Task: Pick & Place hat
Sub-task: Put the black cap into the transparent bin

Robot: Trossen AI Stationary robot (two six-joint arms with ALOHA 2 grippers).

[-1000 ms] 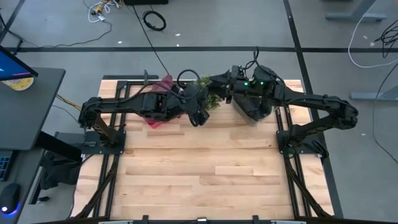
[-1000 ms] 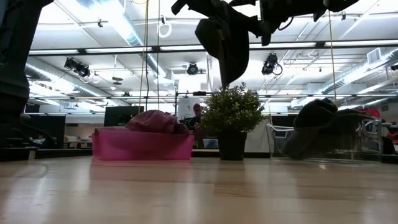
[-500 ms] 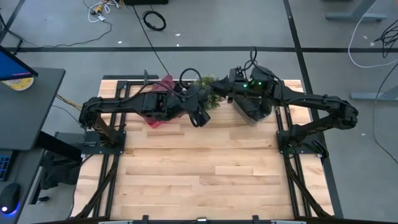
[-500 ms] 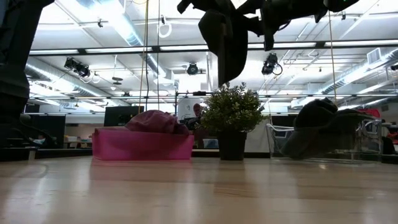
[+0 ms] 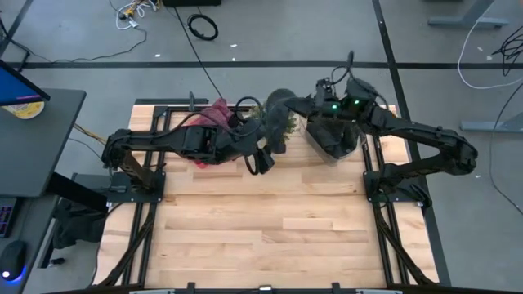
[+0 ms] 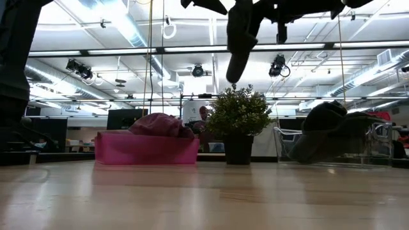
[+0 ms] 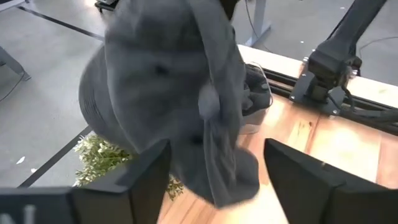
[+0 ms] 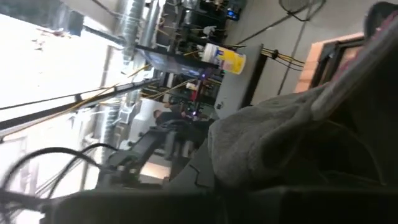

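Note:
A grey hat (image 5: 278,113) hangs in the air over the small potted plant (image 6: 238,121) at the table's far edge, with my right gripper (image 5: 290,104) shut on it. In the low view the hat (image 6: 239,38) is a dark shape hanging from the top of the picture. My left gripper (image 5: 263,152) stands open just to the hat's near left. In the left wrist view its fingers (image 7: 152,174) flank the lower end of the hat (image 7: 174,93). I cannot tell whether they touch it. My right gripper pinches the hat's grey cloth (image 8: 273,137) between its two fingers, at the hat's upper end (image 6: 244,11). It reaches in from the table's right. The hat hangs slack below the hold, clear of the plant and the table.
A pink bin (image 6: 147,148) with maroon hats stands at the far left of the plant. A clear bin (image 6: 339,145) with dark hats stands at its far right. The wooden table (image 5: 261,237) lies bare toward the near edge.
My right gripper has shut on the hat. My left gripper has opened and let go of it, drawing back a little toward the near left. The hat has risen and shifted toward the table's right, now hanging from the right gripper alone.

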